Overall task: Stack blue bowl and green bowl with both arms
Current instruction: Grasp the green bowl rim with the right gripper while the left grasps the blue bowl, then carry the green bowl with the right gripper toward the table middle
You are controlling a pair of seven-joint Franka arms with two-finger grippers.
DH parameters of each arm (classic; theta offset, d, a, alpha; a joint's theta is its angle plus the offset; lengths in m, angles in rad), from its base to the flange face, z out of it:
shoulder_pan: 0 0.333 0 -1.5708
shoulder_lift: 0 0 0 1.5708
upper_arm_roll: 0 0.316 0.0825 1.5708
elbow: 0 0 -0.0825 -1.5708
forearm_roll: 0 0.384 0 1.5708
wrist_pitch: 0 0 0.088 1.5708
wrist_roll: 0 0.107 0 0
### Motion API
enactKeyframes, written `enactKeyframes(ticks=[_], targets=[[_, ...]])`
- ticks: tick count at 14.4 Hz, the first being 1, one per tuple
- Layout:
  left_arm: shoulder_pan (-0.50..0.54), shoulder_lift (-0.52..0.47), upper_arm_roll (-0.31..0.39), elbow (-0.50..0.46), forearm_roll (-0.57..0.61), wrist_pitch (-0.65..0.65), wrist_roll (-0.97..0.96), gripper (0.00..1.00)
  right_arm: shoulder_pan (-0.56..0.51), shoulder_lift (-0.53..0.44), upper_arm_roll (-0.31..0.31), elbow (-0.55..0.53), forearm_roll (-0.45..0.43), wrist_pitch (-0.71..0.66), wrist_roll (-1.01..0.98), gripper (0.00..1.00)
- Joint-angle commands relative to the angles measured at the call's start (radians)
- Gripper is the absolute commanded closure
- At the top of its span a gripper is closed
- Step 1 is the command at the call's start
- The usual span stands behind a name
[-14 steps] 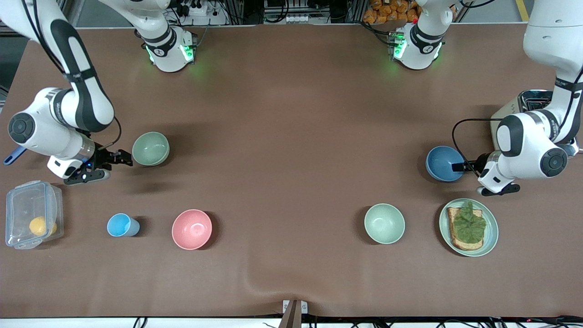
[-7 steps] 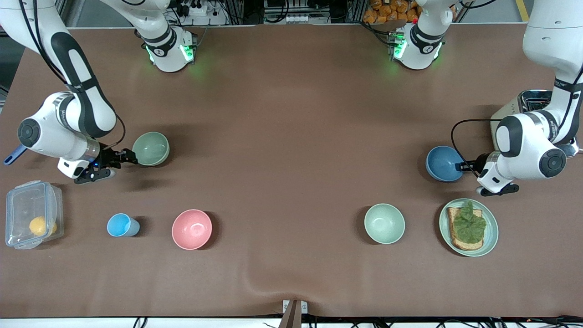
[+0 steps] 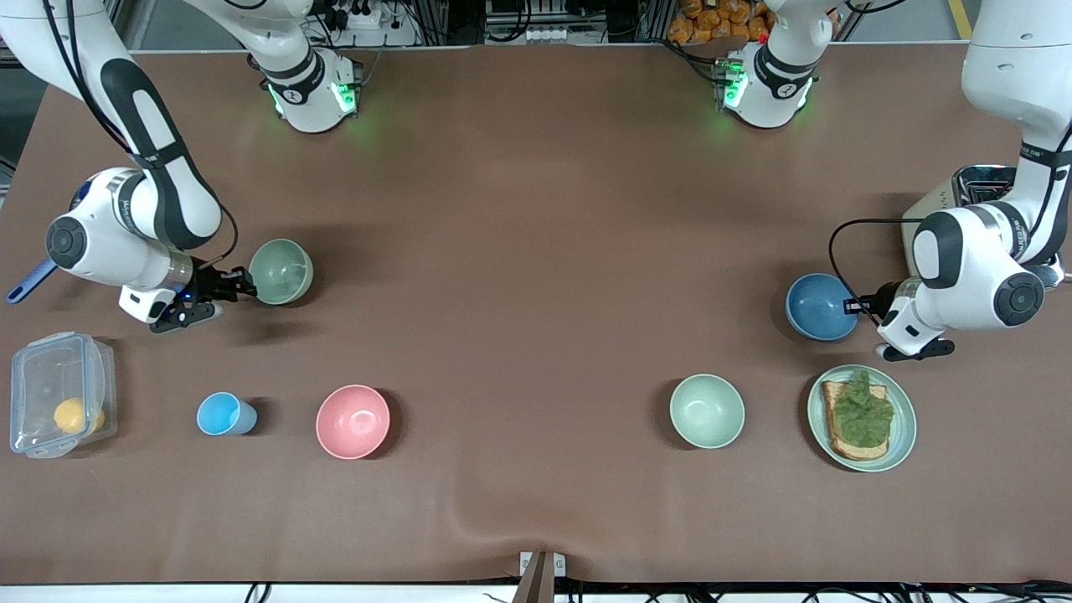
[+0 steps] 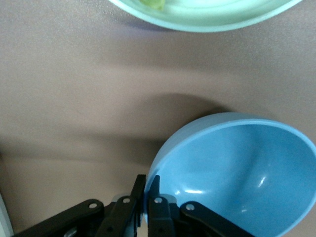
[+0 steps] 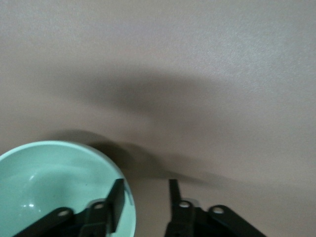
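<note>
Gripping blue bowl (image 3: 819, 306) at its rim: left end effector (image 3: 852, 306), fingers (image 4: 154, 206) pinched together on the wall, 1 inside, 1 outside. Blue bowl tipped up, toward left arm's end of tabletop (image 3: 536, 251), farther from front camera than green plate (image 3: 903, 435) with toast (image 3: 854, 423) and leaf on it. Plate edge also in left wrist view (image 4: 207, 19). Silver toaster (image 3: 963, 197) partly hidden by left arm.

Reaching green bowl (image 3: 280, 271) at right arm's end: right end effector (image 3: 248, 286), fingers parted around rim. In right wrist view, 1 finger (image 5: 116, 200) inside green bowl (image 5: 54, 187), the other outside and clear of the wall, a gap between. Not closed on it. Bowl looks tilted; cannot tell whether lifted off tabletop.

Resting nearer front camera, in a row: clear lidded box (image 3: 59, 394) with yellow fruit (image 3: 71, 414) inside, light-blue cup (image 3: 224, 414), pink bowl (image 3: 353, 421), paler mint bowl (image 3: 707, 410). All well apart from both end effectors.
</note>
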Motion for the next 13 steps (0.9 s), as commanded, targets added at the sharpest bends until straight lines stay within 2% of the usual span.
enactKeyframes(ticks=[1, 2, 5, 8, 13], targets=[[0.008, 0.008, -0.004, 0.01, -0.017, 0.008, 0.018, 1.0, 0.005, -0.042, 0.005, -0.029, 0.035, -0.037, -0.024, 0.55], [0.01, 0.006, -0.013, 0.01, -0.017, 0.007, 0.02, 1.0, 0.009, -0.048, 0.005, -0.026, 0.043, -0.053, -0.024, 0.5], [0.01, -0.003, -0.022, 0.025, -0.017, -0.004, 0.02, 1.0, 0.02, -0.077, 0.014, -0.026, 0.068, -0.106, -0.018, 0.49], [0.01, -0.011, -0.028, 0.092, -0.017, -0.096, 0.022, 1.0, 0.055, -0.109, 0.014, -0.032, 0.095, -0.145, -0.003, 0.49], [-0.001, -0.011, -0.051, 0.226, -0.018, -0.245, 0.012, 1.0, 0.065, -0.097, 0.01, -0.055, 0.106, -0.077, -0.029, 0.49]])
